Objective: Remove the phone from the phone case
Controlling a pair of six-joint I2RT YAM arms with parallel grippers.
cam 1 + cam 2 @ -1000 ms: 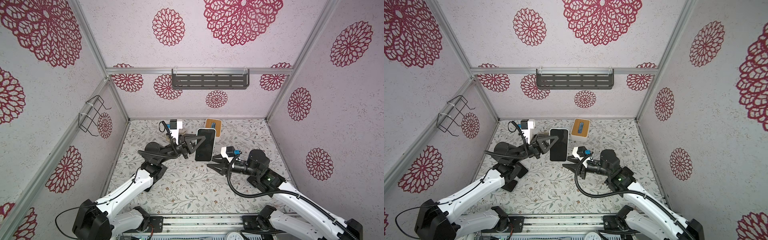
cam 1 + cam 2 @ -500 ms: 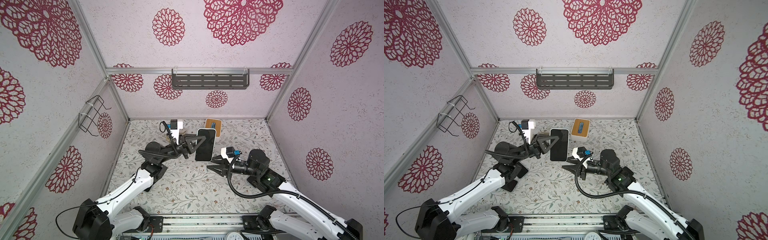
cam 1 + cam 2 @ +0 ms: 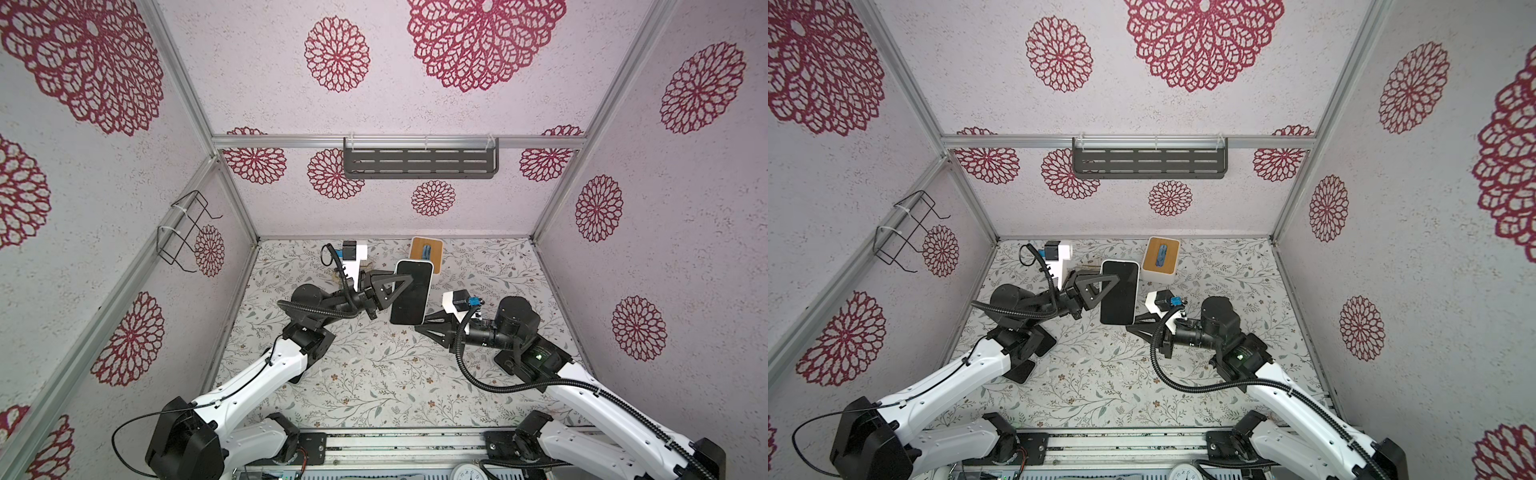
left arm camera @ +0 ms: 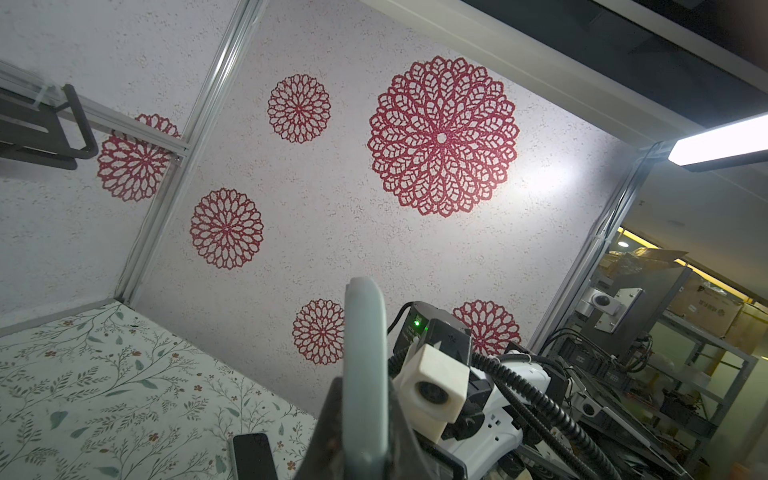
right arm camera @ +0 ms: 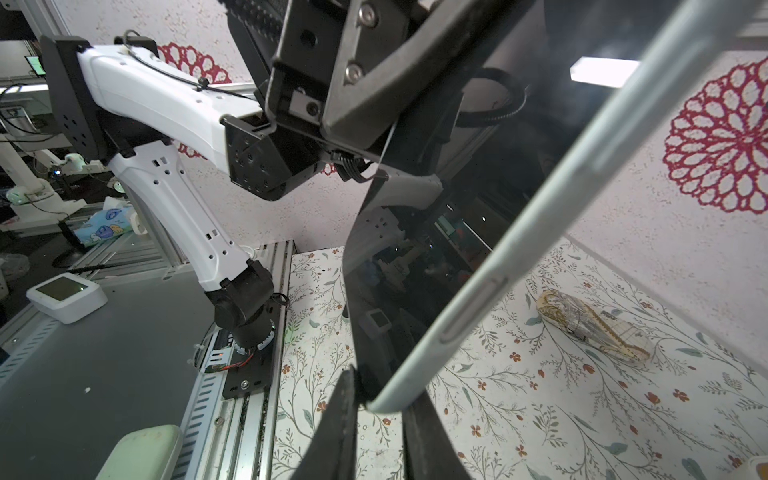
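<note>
A phone with a dark screen sits in a pale grey-green case and is held upright above the table in both top views. My left gripper is shut on its left side; in the left wrist view the case's edge stands between the fingers of the left gripper. My right gripper is at the phone's lower right corner. In the right wrist view the right gripper is shut on that corner, one finger on the screen, one behind the case.
A white box with a wooden top stands at the back. A yellowish wrapped bundle lies near the back wall. A second dark phone lies flat on the table. A grey shelf and a wire rack hang on the walls.
The right gripper's jaws have narrowed onto the phone's lower corner. Both arms and the phone stay almost where they were.
</note>
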